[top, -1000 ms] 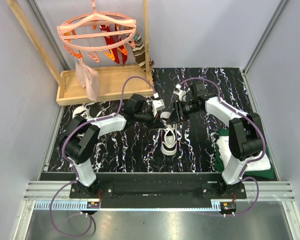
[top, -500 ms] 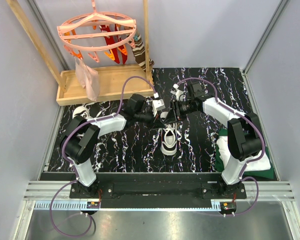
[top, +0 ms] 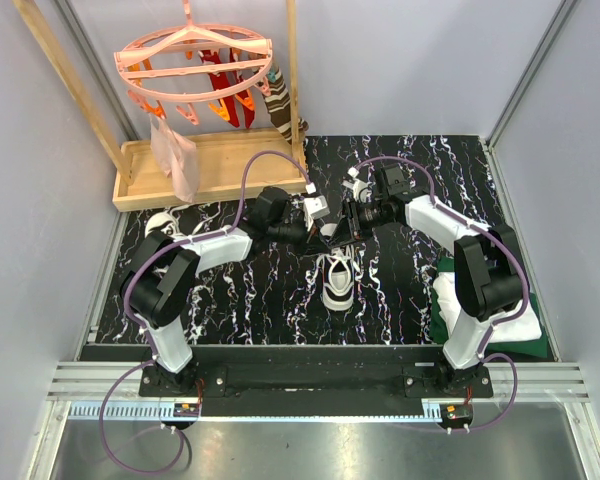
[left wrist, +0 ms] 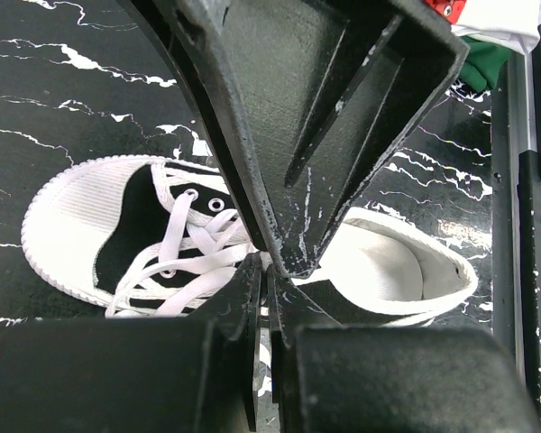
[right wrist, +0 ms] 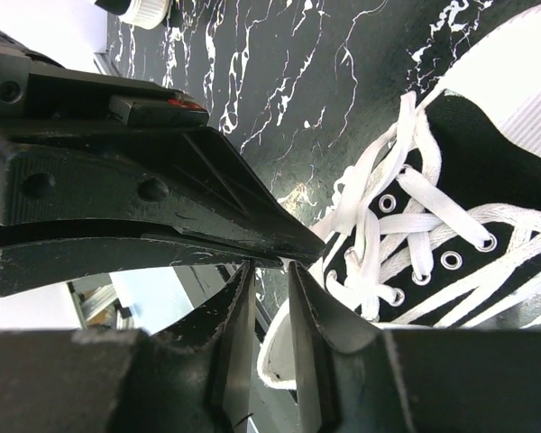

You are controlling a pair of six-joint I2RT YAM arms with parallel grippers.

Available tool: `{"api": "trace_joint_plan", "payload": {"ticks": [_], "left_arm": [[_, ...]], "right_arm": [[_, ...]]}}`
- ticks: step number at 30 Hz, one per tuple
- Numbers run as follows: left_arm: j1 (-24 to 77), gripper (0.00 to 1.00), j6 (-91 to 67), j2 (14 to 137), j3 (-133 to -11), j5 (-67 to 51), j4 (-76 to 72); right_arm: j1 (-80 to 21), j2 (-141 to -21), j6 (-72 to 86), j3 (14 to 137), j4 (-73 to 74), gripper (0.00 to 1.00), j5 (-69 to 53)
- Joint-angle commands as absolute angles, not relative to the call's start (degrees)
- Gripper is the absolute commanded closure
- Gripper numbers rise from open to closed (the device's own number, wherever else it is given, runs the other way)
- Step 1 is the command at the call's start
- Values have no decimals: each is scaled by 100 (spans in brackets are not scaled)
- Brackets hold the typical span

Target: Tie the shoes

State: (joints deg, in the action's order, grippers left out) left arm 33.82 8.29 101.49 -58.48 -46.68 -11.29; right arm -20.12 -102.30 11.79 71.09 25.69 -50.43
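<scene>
A robot lab booth is showing here: grey walls [top: 430, 70] are boxing in a marbled table [top: 260, 300], and a left arm [top: 210, 248] and right arm [top: 440, 222] are sitting bolted along a metal rail [top: 540, 382].

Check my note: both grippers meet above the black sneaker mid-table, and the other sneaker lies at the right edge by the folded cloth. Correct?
Not quite. The top external view shows the other sneaker at the left side, near the wooden tray, not by the folded cloth. The left gripper and right gripper do meet above the black sneaker mid-table.
</scene>
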Motion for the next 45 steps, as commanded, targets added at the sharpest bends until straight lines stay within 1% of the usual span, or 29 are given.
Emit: {"api": "trace_joint_plan", "payload": {"ticks": [1, 9, 15, 21, 29, 30, 33, 34, 36, 39, 43, 45], "left_arm": [[3393, 96, 712, 10063, -5871, -4825, -1837], [3384, 96, 492, 10028, -5687, -4869, -2170], [3358, 96, 369, 10037, -5686, -4922, -2320], [3366, 96, 387, 10046, -5730, -4922, -2259], [3366, 96, 413, 10028, -5695, -4975, -2250], [3358, 96, 422, 10020, -5713, -4983, -2250], [3366, 95, 439, 10011, -5713, -4992, -2224], [3366, 94, 457, 10011, -5722, -5001, -2215], [3358, 90, 474, 10002, -5713, -5001, -2171], [3366, 88, 501, 9976, -5669, -4975, -2145], [3349, 88, 501, 9949, -5581, -4948, -2171], [3340, 91, 483, 9949, -5572, -4957, -2206]], "right_arm": [[-2048, -10354, 1450, 7023, 2347, 71, -5089], [-1907, -10371, 1836, 6926, 2145, 71, -5247], [-1881, -10415, 2108, 6864, 1908, 75, -5510], [-1881, -10380, 2355, 6785, 1644, 74, -5739], [-1872, -10397, 2522, 6759, 1521, 72, -5748], [-1872, -10415, 2540, 6759, 1503, 73, -5739], [-1872, -10468, 2540, 6759, 1503, 82, -5678], [-1872, -10468, 2531, 6759, 1503, 90, -5660], [-1881, -10459, 2523, 6750, 1512, 99, -5608], [-1863, -10424, 2523, 6706, 1520, 100, -5555], [-1837, -10310, 2522, 6636, 1512, 100, -5441], [-1819, -10240, 2514, 6601, 1503, 100, -5379]]}}
